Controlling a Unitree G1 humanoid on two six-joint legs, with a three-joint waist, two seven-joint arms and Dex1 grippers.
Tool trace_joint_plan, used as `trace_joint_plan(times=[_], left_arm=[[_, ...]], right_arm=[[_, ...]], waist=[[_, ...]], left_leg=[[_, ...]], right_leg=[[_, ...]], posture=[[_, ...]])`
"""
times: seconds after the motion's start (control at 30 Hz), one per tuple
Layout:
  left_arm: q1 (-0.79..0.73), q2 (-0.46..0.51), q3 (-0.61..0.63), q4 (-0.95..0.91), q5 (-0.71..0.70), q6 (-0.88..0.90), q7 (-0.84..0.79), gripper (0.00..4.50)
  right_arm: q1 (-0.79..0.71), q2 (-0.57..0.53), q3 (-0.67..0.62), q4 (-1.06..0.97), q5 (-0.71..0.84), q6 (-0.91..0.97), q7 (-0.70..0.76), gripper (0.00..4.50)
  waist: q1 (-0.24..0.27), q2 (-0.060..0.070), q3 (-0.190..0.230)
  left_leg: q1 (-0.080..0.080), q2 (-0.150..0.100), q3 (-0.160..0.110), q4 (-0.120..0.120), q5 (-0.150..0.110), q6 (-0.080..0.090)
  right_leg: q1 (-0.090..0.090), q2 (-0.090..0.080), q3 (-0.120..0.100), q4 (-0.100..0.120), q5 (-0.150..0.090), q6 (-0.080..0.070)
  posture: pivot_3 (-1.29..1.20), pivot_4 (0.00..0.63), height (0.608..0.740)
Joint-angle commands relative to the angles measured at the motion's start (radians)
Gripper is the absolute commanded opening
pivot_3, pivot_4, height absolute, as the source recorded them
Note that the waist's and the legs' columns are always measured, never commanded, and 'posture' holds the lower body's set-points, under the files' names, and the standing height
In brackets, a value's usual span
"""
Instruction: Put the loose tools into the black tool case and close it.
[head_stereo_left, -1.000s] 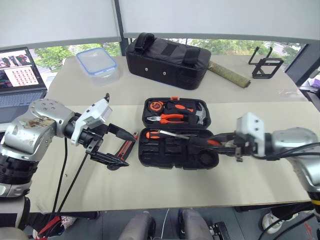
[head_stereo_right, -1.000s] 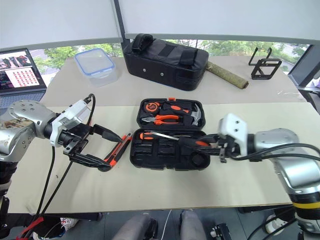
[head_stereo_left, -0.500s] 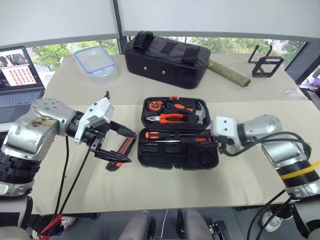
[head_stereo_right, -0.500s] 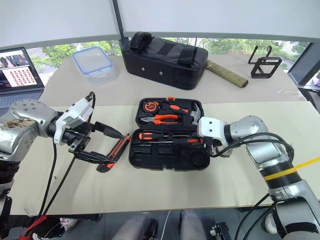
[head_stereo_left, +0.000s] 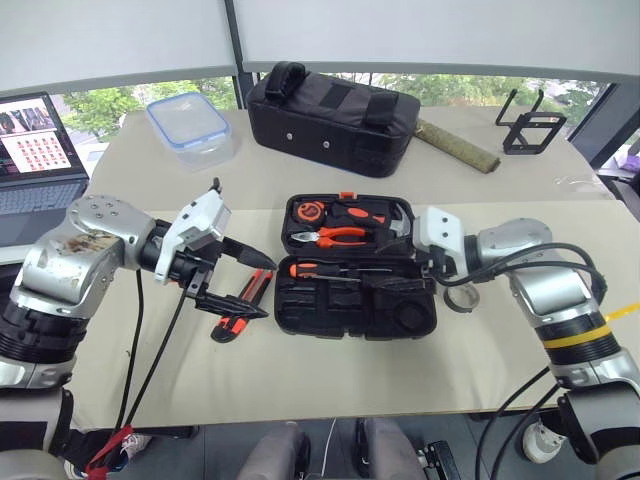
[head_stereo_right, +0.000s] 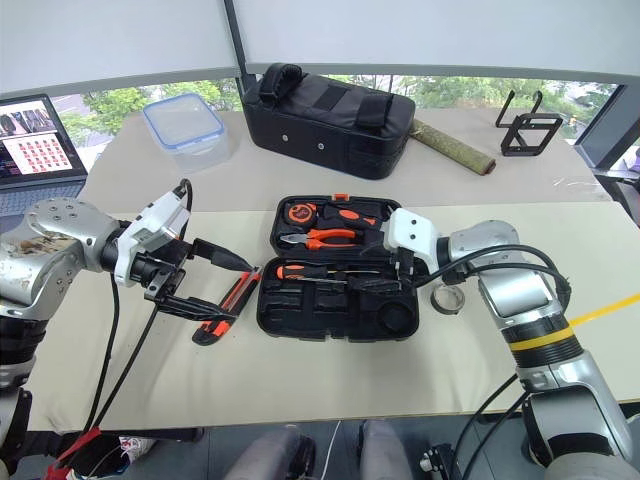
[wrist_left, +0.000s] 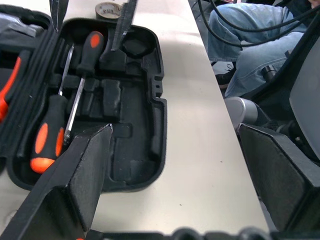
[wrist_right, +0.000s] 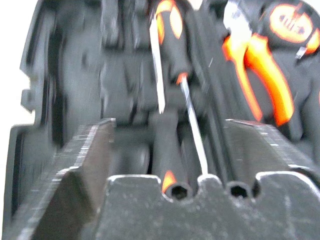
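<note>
Since a second ago the right tool (head_stereo_right: 400, 272) has swung in from the case's right end to hover over the black tool case (head_stereo_right: 338, 300), its fingers now apart; the screwdriver it carried lies in the case's lower half. A second black-and-orange screwdriver (head_stereo_right: 305, 271) lies beside it, shaft running left to right. The left tool (head_stereo_right: 222, 285) has kept its place, fingers spread wide and gripping nothing, pointing toward the case's left edge.

At 9 o'clock of the case, just under the left tool, the orange-black utility knife (head_stereo_right: 222, 309) lies on the worktop (head_stereo_right: 300, 380), its long axis slanting from 7 toward 1 o'clock. The left arm is plainly nearer to it. At 3 o'clock of the case, just beside the right forearm, rests the small grey tape roll (head_stereo_right: 447, 297). The case lies open; pliers (head_stereo_right: 318, 238) and hammer (head_stereo_right: 392, 232) sit in its far half.
</note>
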Motion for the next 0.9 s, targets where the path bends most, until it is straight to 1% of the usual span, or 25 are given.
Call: trace_joint_plan(times=[0.03, 0.07, 0.1, 0.23, 0.37, 0.47, 0.57, 0.67, 0.8, 0.9], left_arm=[[-0.033, -0.006, 0.012, 0.000, 0.007, -0.018, 0.003, 4.31], [-0.034, -0.008, 0.012, 0.002, 0.010, -0.019, 0.002, 4.31], [-0.036, -0.009, 0.012, 0.003, 0.012, -0.020, 0.002, 4.31], [-0.038, -0.014, 0.012, 0.005, 0.018, -0.024, 0.002, 4.31], [-0.032, -0.020, 0.011, 0.008, 0.030, -0.032, 0.012, 4.31], [-0.019, -0.022, 0.014, 0.002, 0.040, -0.032, 0.031, 4.31], [0.014, -0.015, 0.028, -0.007, 0.046, -0.037, 0.058, 4.31], [0.049, -0.007, 0.043, -0.019, 0.048, -0.043, 0.074, 4.31], [0.076, -0.008, 0.056, -0.032, 0.046, -0.039, 0.105, 4.31], [0.092, -0.006, 0.087, -0.035, 0.045, -0.017, 0.157, 4.31]], right_arm=[[-0.019, 0.021, -0.006, -0.012, -0.004, 0.008, -0.022, 2.07], [-0.020, 0.030, 0.003, 0.002, -0.015, 0.001, -0.027, 1.82], [-0.020, 0.036, 0.008, 0.012, -0.023, -0.004, -0.030, 1.36], [-0.005, 0.041, 0.071, 0.044, -0.088, -0.033, -0.024, 0.06], [0.011, 0.049, 0.143, 0.091, -0.181, -0.047, -0.053, 0.06], [0.028, 0.046, 0.157, 0.106, -0.213, -0.075, -0.064, 0.06], [0.041, 0.041, 0.110, 0.044, -0.161, -0.039, -0.055, 0.06], [0.047, 0.035, 0.076, -0.007, -0.126, 0.007, -0.049, 0.06], [0.037, 0.048, 0.052, -0.016, -0.126, 0.000, -0.082, 0.06], [0.015, 0.069, -0.030, -0.049, -0.040, 0.047, -0.096, 0.06]], waist=[[0.000, 0.000, 0.000], [-0.001, 0.000, 0.000], [-0.001, 0.000, 0.000], [-0.002, 0.000, 0.000], [-0.007, 0.000, 0.000], [-0.011, -0.001, -0.001], [-0.010, -0.002, -0.001], [-0.009, -0.002, -0.001], [-0.010, -0.002, -0.001], [-0.011, -0.002, -0.001]], left_leg=[[0.000, 0.000, 0.000, 0.000, 0.000, 0.000], [0.000, 0.000, 0.000, 0.000, 0.000, 0.000], [0.000, 0.000, 0.000, 0.000, 0.000, 0.000], [0.000, 0.000, 0.000, 0.000, 0.000, 0.000], [0.001, 0.000, 0.000, 0.000, 0.000, 0.000], [0.005, 0.000, 0.000, 0.000, 0.000, 0.000], [0.012, 0.000, 0.000, -0.001, 0.000, 0.000], [0.013, 0.000, 0.000, -0.001, 0.000, 0.000], [0.012, 0.000, 0.000, -0.001, 0.000, 0.000], [0.012, 0.000, 0.000, -0.001, 0.000, 0.000]], right_leg=[[0.000, 0.000, 0.000, 0.000, 0.000, 0.000], [0.000, 0.000, 0.000, 0.000, 0.000, 0.000], [0.000, 0.000, 0.000, 0.000, 0.000, 0.000], [-0.001, 0.000, 0.000, 0.001, 0.000, 0.000], [0.000, 0.000, 0.000, 0.001, 0.000, 0.000], [0.004, 0.001, 0.000, 0.001, 0.000, 0.000], [0.011, 0.001, 0.000, 0.000, 0.000, 0.000], [0.010, 0.002, 0.001, 0.001, 0.000, 0.000], [0.009, 0.002, 0.001, 0.001, 0.000, 0.000], [0.009, 0.001, 0.001, 0.001, 0.000, 0.000]], posture=[[0.00, 0.150, 0.715], [0.00, 0.150, 0.715], [0.00, 0.150, 0.715], [0.00, 0.150, 0.715], [0.00, 0.150, 0.715], [0.00, 0.150, 0.715], [0.00, 0.150, 0.715], [0.00, 0.150, 0.715], [0.00, 0.150, 0.715], [0.00, 0.150, 0.715]])
